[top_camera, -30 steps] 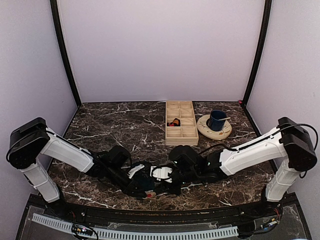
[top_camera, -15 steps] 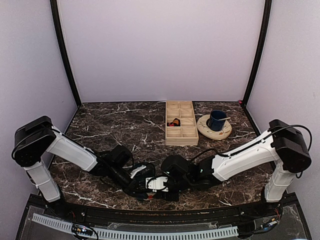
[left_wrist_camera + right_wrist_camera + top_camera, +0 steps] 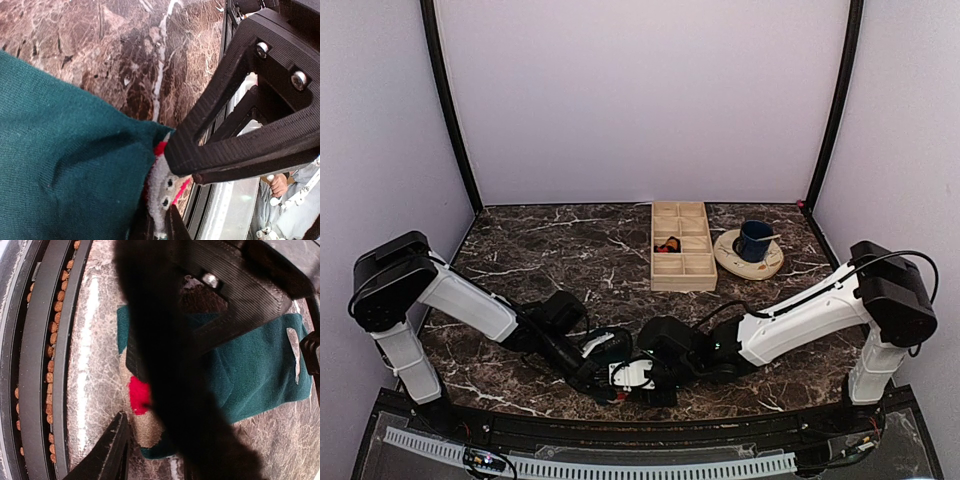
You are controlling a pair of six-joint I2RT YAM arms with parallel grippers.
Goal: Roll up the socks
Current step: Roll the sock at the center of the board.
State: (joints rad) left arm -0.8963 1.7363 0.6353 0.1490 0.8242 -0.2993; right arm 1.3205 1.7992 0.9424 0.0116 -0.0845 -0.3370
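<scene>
**Two grippers meet over the patterned end of a teal sock at the near edge**

The teal sock [image 3: 250, 365] lies on the marble surface [image 3: 570, 260], close to its near edge and between the two arm bases. In the top view it is almost wholly hidden beneath the two grippers, which reach in low from either side and meet above it.

In the right wrist view the sock stretches away to the right. Its end, with a red patch [image 3: 137, 395] and a beige tip [image 3: 148, 432], points toward the black rail [image 3: 30, 365] along the edge of the surface. The right gripper [image 3: 142, 415] is spread. One finger stands at the lower left, just beside the beige tip. The other, dark and blurred, crosses the middle of the sock, and the patterned end lies in the gap between them. Whether either finger touches the fabric cannot be told.

In the left wrist view the left gripper [image 3: 161, 195] is pressed together on the sock's edge, pinching the red and grey-white trim [image 3: 160, 175]. The teal fabric puckers into a fold that runs toward the pinch.

Well apart, toward the back of the surface, stands a wooden tray [image 3: 695, 265] with a small red and black item in one compartment of its left column. Just to its right a plate [image 3: 728, 258] carries a blue cup [image 3: 754, 240].
</scene>
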